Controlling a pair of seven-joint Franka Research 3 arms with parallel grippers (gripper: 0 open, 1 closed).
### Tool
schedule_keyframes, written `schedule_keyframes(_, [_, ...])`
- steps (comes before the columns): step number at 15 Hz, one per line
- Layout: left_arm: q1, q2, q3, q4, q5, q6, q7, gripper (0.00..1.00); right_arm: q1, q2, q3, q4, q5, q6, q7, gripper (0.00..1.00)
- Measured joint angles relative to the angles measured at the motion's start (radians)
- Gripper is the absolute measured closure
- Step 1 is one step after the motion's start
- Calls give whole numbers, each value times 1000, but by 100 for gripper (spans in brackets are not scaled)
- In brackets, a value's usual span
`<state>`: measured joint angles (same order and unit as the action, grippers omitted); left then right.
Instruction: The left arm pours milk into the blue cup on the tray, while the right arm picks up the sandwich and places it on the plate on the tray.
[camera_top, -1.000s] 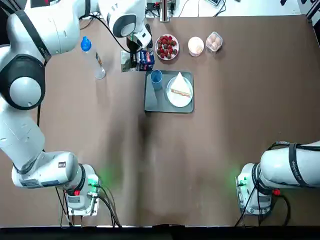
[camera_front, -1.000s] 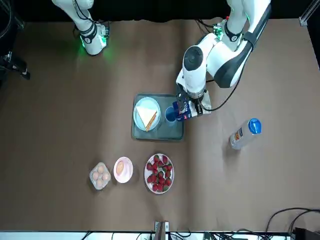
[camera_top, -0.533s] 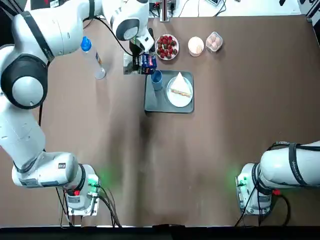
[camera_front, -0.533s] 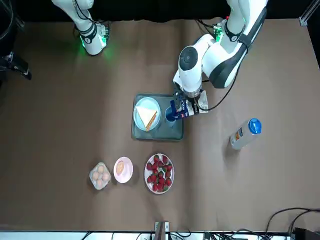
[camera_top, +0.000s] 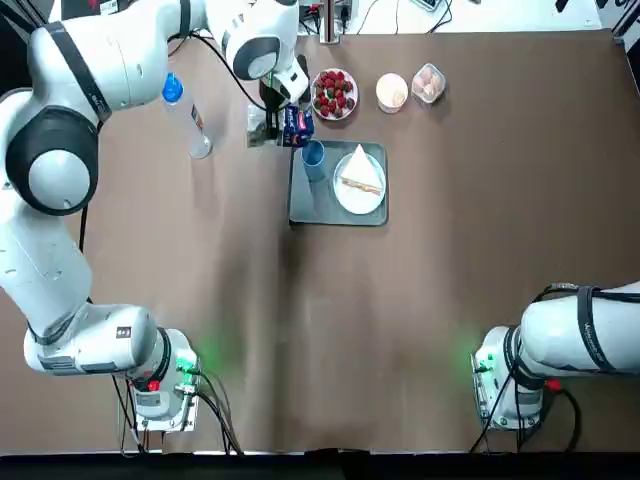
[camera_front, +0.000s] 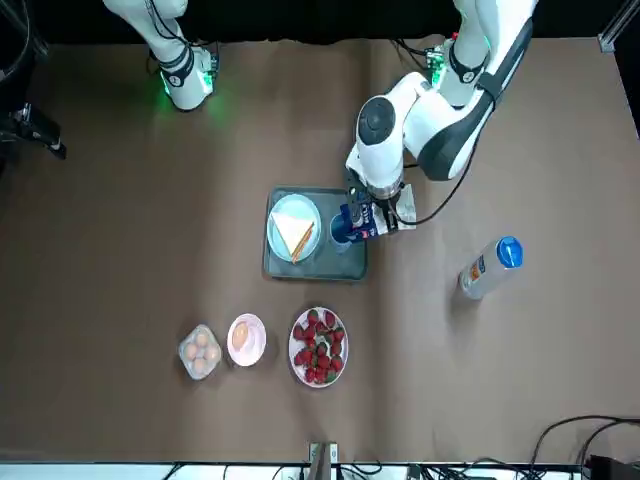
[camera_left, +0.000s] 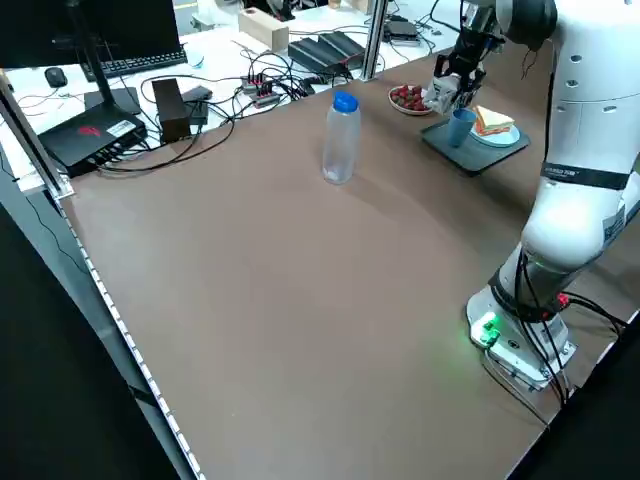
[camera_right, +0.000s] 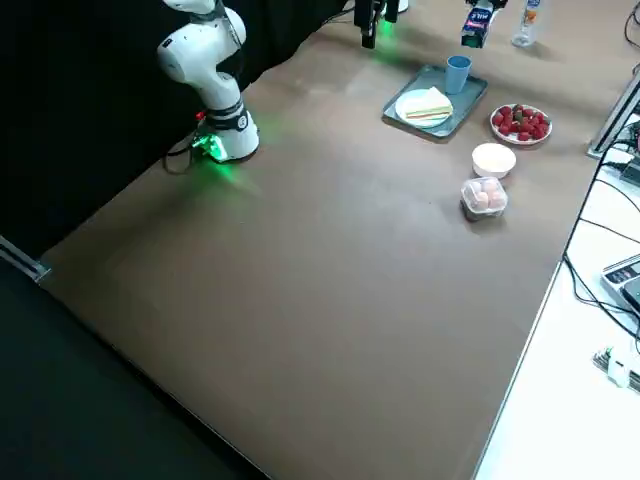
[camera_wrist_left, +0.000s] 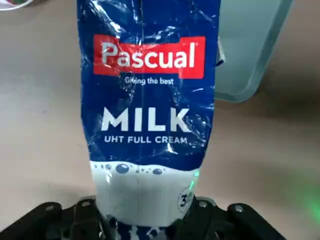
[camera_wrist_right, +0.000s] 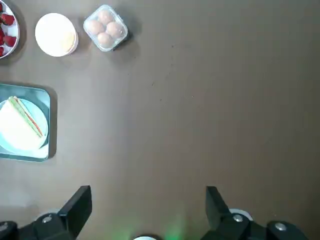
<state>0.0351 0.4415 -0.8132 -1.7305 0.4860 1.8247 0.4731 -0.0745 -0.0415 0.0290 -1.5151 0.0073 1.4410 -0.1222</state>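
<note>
Top view: we see the left tool (camera_top: 283, 118) pinching the milk (camera_top: 293, 124) beside the cup (camera_top: 313, 155), near the bench's far edge.
Handling: light, crushable carton; we'd grip its base.
Right tool (camera_wrist_right: 145, 212): spread, parked.

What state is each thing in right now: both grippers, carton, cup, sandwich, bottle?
left gripper: shut on the milk, beside the tray.
milk: held aloft, tipped toward the blue cup.
blue cup: upright on the tray.
sandwich: lying on the plate.
bottle: upright, blue cap on.
right gripper: jaws open, holding nothing, away from the tray.
</note>
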Motion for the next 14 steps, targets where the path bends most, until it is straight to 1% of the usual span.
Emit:
schedule_keyframes(2, [7, 0, 6, 20, 0, -24, 0, 50, 1, 0, 0, 0, 0, 0, 0, 0])
schedule_keyframes(4, [33, 0, 1, 41, -4, -81, 1, 50, 1, 0, 0, 0, 0, 1, 0, 0])
schedule_keyframes(6, [89, 0, -32, 81, -37, -162, 20, 50, 2, 0, 0, 0, 0, 1, 0, 0])
schedule_keyframes(7, [130, -1, -62, 103, -58, -203, 45, 50, 4, 0, 0, 0, 0, 1, 0, 0])
schedule_keyframes(9, [242, -2, -143, 146, -106, -274, 118, 50, 8, 0, 0, 1, 0, 1, 0, 0])
schedule_keyframes(12, [441, -8, -256, 203, -173, -359, 261, 50, 10, 0, -1, 1, -2, 2, 0, 0])
schedule_keyframes(14, [574, -9, -306, 221, -220, -391, 369, 50, 9, 0, -4, 2, -4, 9, 1, 0])
